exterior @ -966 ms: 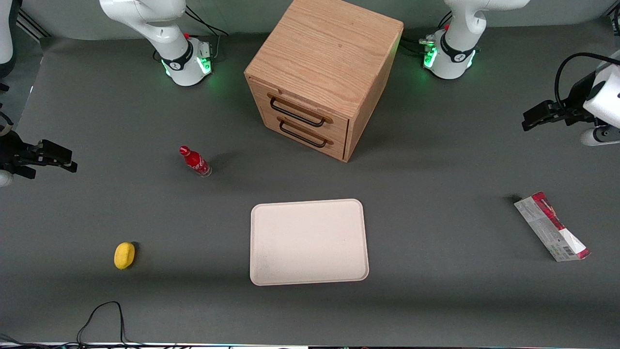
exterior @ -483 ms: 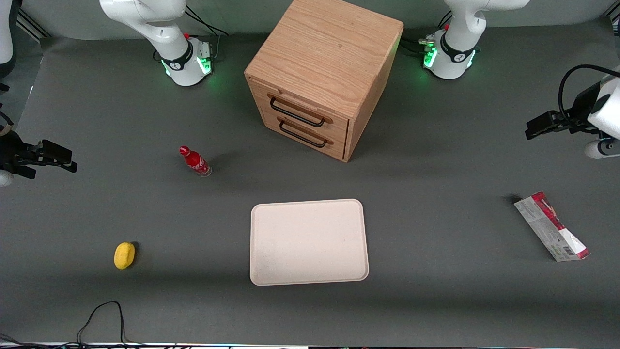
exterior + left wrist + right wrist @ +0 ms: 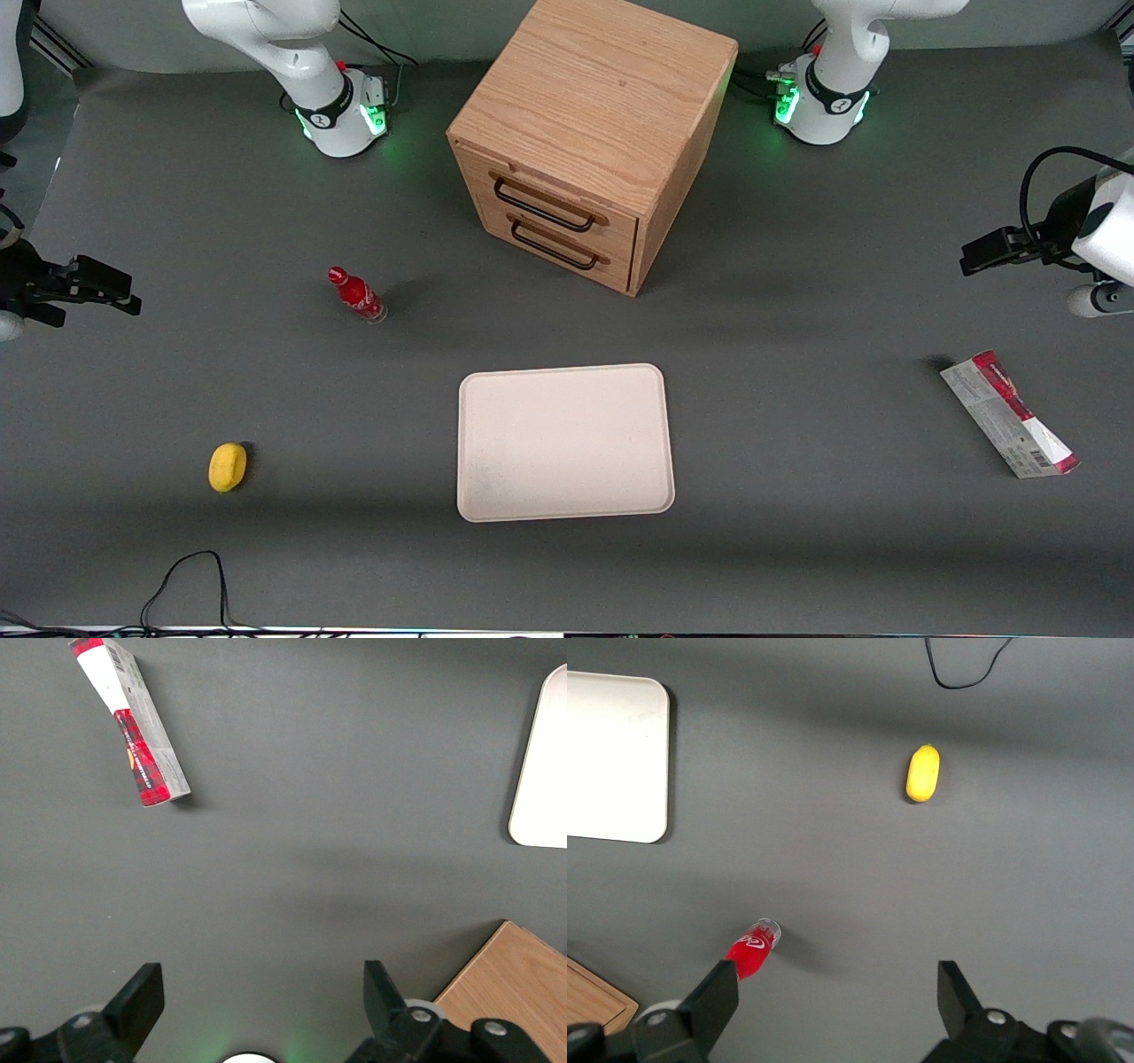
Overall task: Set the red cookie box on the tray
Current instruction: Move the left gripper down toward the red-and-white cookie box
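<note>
The red cookie box [image 3: 1010, 414] lies flat on the dark table toward the working arm's end, its grey-white side with the barcode showing; the left wrist view also has the box [image 3: 133, 722]. The cream tray [image 3: 564, 441] rests near the table's middle with nothing on it, and one rounded corner of the tray [image 3: 542, 771] shows in the left wrist view. My left gripper [image 3: 974, 252] hangs above the table, farther from the front camera than the box and apart from it. The gripper [image 3: 260, 992] is open, with only bare table between its fingers.
A wooden two-drawer cabinet [image 3: 589, 142] stands farther from the front camera than the tray. A small red bottle [image 3: 356, 295] and a yellow lemon-like object [image 3: 228, 466] lie toward the parked arm's end. A black cable [image 3: 186, 576] loops near the front edge.
My left gripper has drifted nearer to the front camera, closing on the cookie box's part of the table. The box and tray have not moved.
</note>
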You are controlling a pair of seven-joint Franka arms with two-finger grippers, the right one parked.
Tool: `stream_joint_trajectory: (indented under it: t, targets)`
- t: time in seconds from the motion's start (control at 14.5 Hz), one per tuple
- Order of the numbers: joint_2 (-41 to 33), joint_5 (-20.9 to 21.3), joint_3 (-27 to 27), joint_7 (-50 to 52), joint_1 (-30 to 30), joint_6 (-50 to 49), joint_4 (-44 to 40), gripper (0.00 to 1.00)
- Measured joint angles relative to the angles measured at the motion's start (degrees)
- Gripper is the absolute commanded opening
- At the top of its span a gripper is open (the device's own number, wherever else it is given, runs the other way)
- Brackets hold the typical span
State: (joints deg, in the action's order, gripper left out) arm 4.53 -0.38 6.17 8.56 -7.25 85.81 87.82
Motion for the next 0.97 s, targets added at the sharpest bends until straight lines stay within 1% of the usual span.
stream_joint_trajectory:
  t: [0.28, 0.41, 0.55, 0.69, 0.83, 0.97]
  targets:
    - [0.0, 0.0, 0.49, -0.02, 1.24, -0.02, -0.26, 1.0]
    - [0.07, 0.01, 0.58, -0.03, 3.26, -0.02, -0.74, 1.0]
    - [0.4, 0.03, 0.74, -1.92, 7.55, -0.02, -0.84, 1.0]
    - [1.5, 0.0, 1.0, -5.62, 13.46, -0.01, -1.11, 1.0]
    - [3.74, -0.04, 1.18, -7.77, 18.84, 0.02, -2.36, 1.0]
    - [6.69, -0.06, 1.15, -8.92, 22.88, 0.15, -4.31, 1.0]
